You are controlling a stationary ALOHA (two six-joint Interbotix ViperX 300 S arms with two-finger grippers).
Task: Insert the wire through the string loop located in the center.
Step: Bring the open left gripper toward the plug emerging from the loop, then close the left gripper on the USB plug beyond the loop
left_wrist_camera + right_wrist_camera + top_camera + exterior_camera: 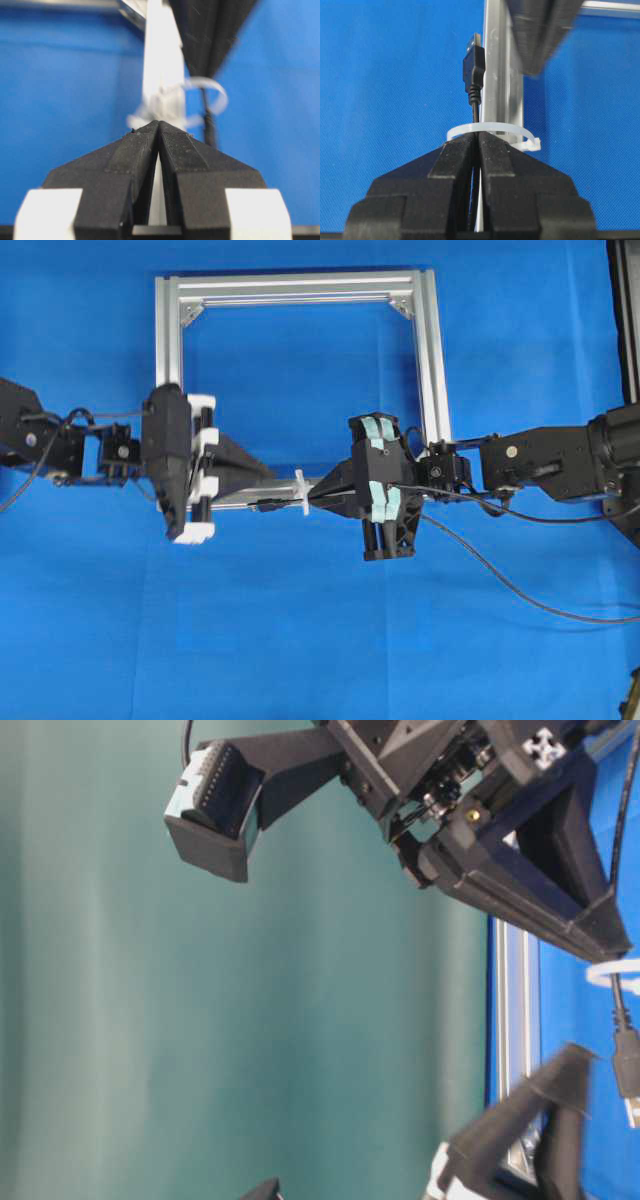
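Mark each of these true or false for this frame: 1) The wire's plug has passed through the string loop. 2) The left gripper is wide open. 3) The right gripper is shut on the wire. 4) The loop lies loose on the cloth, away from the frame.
1) True: in the right wrist view the wire runs through the string loop, plug beyond it.
2) False: the left gripper has its fingers pressed together.
3) True: the right gripper is closed on it just behind the loop.
4) False: the loop sits on the aluminium frame bar.
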